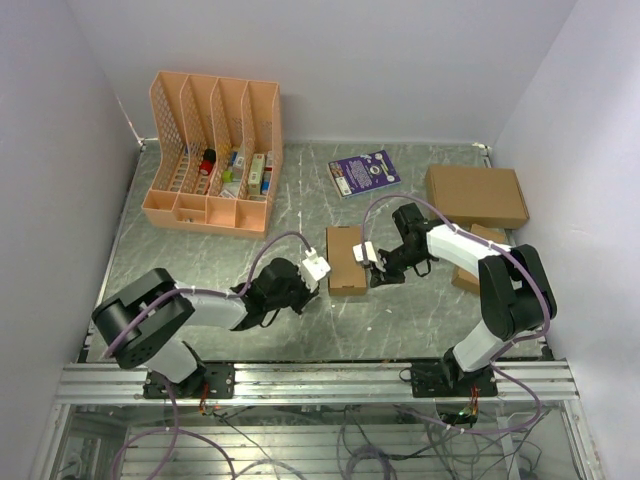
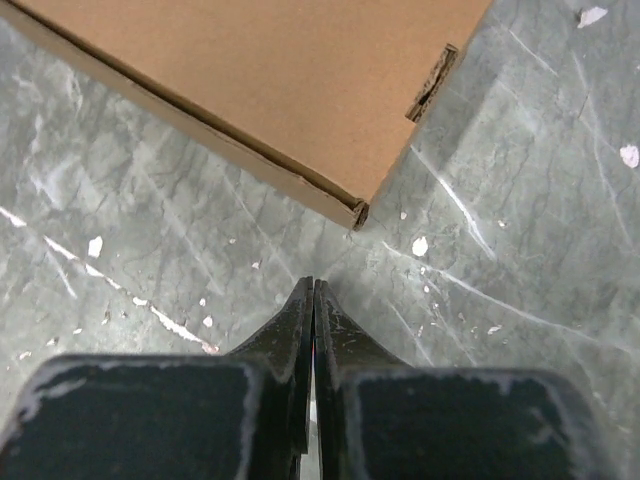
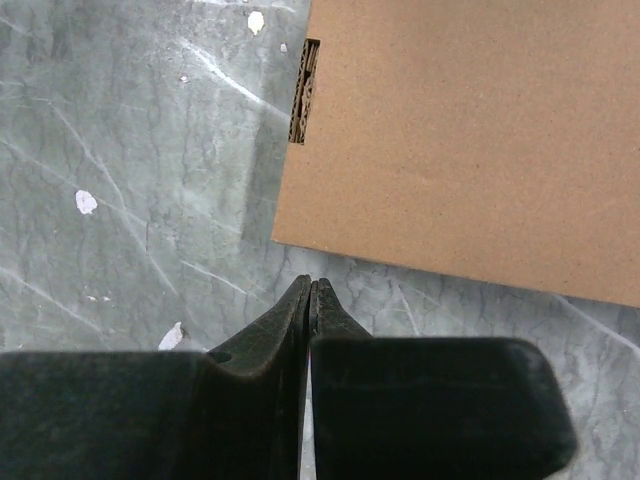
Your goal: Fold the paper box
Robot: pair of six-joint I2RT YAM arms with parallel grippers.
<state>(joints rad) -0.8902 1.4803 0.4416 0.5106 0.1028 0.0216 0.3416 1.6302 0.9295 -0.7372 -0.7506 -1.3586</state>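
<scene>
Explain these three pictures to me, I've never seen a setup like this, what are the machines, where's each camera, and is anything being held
These are two robot arms bolted side by side at the near edge of a grey marbled table. The wide picture looks down from above and behind them. The other two come from cameras on each wrist, so the dark shapes at the bottom are each arm's own fingers.

The left pincer and the right pincer are both shut and hold nothing. Each points at the table just short of the paper box, a slim brown carton lying flat between them.

Also on the table: a pink file organizer with small items inside, a purple booklet, a larger cardboard box and another small carton partly hidden behind the right arm.
</scene>
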